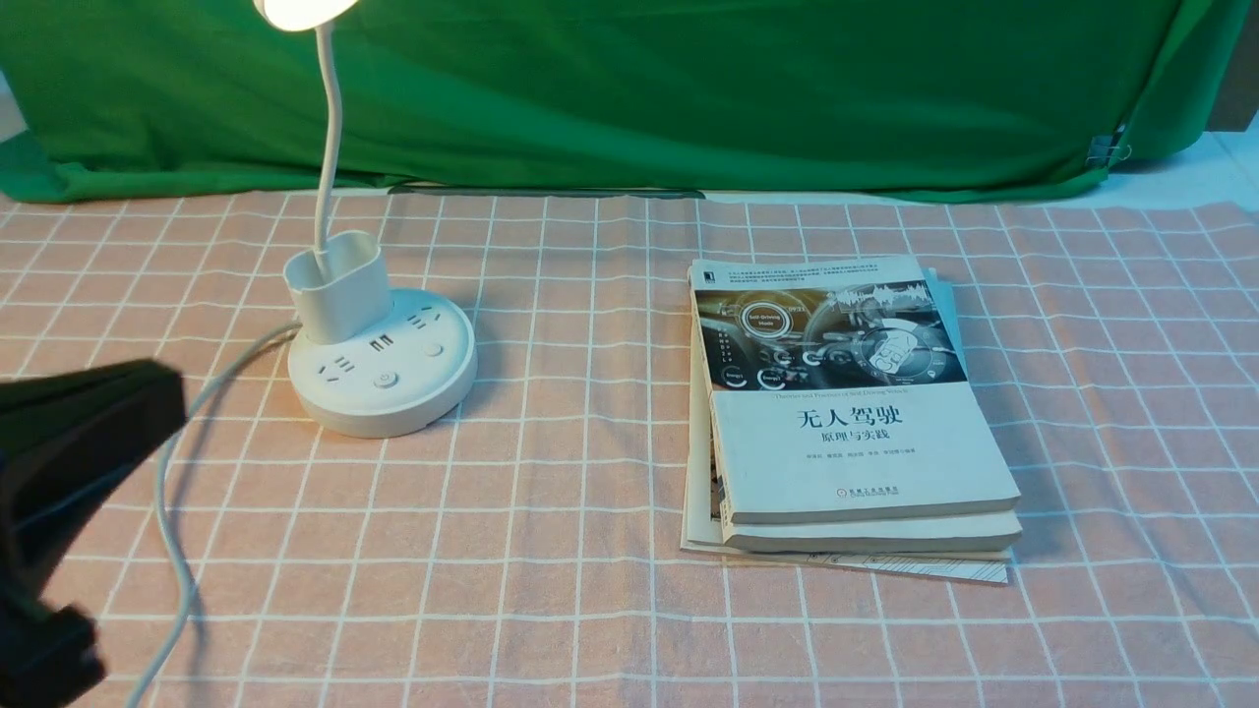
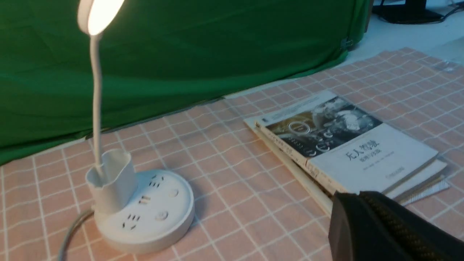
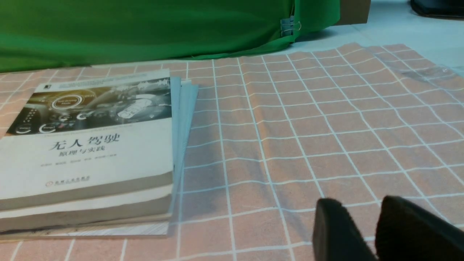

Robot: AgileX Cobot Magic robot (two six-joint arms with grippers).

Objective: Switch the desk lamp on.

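The desk lamp [image 1: 382, 369] stands at the left on the checked cloth: white round base with sockets and buttons, cup holder, thin neck. Its head [image 1: 300, 10] glows at the top edge. Its cord [image 1: 177, 492] runs toward me. The lit lamp also shows in the left wrist view [image 2: 145, 214]. My left gripper [image 1: 167, 393] is shut and empty, above the cloth to the left of the base and nearer to me, apart from it; the left wrist view [image 2: 357, 197] shows its fingers pressed together. My right gripper [image 3: 369, 208] shows only in the right wrist view, narrowly open and empty above the cloth.
A stack of books [image 1: 846, 403] lies right of centre, also in the left wrist view [image 2: 348, 145] and the right wrist view [image 3: 87, 145]. A green cloth backdrop [image 1: 689, 88] hangs behind the table. A clear plastic sheet [image 3: 424, 72] lies at the far right.
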